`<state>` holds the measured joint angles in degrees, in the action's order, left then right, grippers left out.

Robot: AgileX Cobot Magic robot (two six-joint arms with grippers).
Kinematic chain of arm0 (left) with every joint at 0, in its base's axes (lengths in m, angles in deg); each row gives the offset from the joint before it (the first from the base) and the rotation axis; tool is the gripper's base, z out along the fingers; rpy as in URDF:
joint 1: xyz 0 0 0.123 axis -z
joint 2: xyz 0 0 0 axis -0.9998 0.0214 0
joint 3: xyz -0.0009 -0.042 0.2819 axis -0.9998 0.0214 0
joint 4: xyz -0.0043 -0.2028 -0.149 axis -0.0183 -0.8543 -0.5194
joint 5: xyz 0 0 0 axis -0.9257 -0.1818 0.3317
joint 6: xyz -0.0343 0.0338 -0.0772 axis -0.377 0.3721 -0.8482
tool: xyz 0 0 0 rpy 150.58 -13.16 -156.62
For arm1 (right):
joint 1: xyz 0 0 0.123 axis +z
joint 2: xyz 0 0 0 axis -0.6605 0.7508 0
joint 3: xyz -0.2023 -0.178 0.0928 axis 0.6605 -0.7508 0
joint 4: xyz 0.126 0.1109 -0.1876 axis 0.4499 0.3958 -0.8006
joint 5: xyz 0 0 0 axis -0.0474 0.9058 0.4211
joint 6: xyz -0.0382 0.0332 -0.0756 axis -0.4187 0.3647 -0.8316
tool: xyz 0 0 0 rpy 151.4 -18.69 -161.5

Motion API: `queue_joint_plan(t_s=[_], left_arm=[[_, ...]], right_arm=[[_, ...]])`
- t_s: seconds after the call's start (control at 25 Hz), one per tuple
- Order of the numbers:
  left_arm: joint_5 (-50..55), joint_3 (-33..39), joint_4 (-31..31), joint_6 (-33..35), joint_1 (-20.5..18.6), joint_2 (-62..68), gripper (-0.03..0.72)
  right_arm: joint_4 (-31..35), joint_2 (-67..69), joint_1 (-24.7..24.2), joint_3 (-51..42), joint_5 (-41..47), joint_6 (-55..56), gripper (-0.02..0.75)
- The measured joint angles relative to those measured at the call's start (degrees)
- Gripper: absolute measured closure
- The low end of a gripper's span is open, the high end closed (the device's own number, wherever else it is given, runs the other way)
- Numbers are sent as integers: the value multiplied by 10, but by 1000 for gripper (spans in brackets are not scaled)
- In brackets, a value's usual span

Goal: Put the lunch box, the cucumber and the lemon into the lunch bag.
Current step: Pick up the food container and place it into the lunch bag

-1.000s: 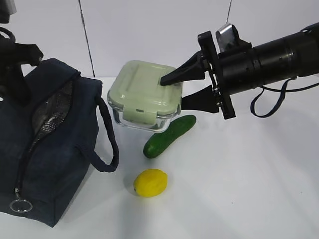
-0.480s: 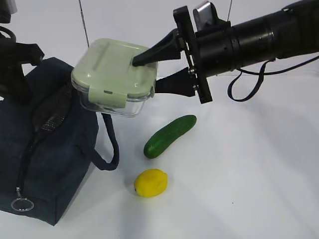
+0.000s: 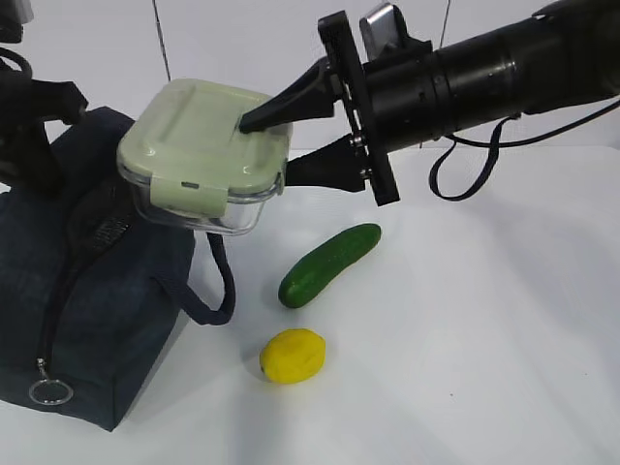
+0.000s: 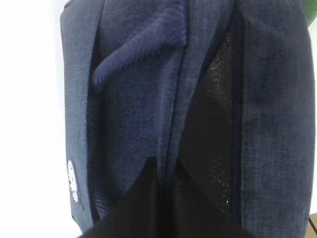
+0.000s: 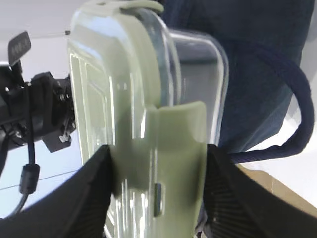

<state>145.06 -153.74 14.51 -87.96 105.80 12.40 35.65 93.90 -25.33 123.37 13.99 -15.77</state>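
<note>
My right gripper (image 3: pixel 266 153) is shut on the lunch box (image 3: pixel 199 155), a clear container with a sage-green lid. It holds the box tilted in the air over the right edge of the navy lunch bag (image 3: pixel 87 291). In the right wrist view the black fingers (image 5: pixel 94 188) clamp the lunch box (image 5: pixel 143 99) across lid and base, with the bag (image 5: pixel 257 74) behind it. The cucumber (image 3: pixel 329 263) and the lemon (image 3: pixel 292 356) lie on the white table. My left gripper (image 4: pixel 166 173) is shut on the fabric rim of the bag's open top (image 4: pixel 213 124).
One loop handle (image 3: pixel 218 291) hangs down the bag's right side, below the lunch box. The silver ring pull (image 3: pixel 46 391) dangles at the bag's near corner. The left arm (image 3: pixel 29 116) stands behind the bag. A cable (image 3: pixel 455 174) loops under the right arm.
My right gripper has lifted the lunch box off the table and carried it left, from beside the cucumber to above the bag's edge. Cucumber, lemon and left arm have stayed put.
</note>
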Motion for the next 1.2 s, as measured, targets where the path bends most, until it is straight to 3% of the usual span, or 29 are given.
queue_joint_plan(t_s=[0.28, 1.2], left_arm=[[-7, 0, -1, 0, 20, 0, 694], [-9, 0, -29, 0, 72, 0, 694]], right_arm=[[0, 5, 36, 0, -33, 0, 325], [-62, 51, 64, 1, -86, 8, 325]])
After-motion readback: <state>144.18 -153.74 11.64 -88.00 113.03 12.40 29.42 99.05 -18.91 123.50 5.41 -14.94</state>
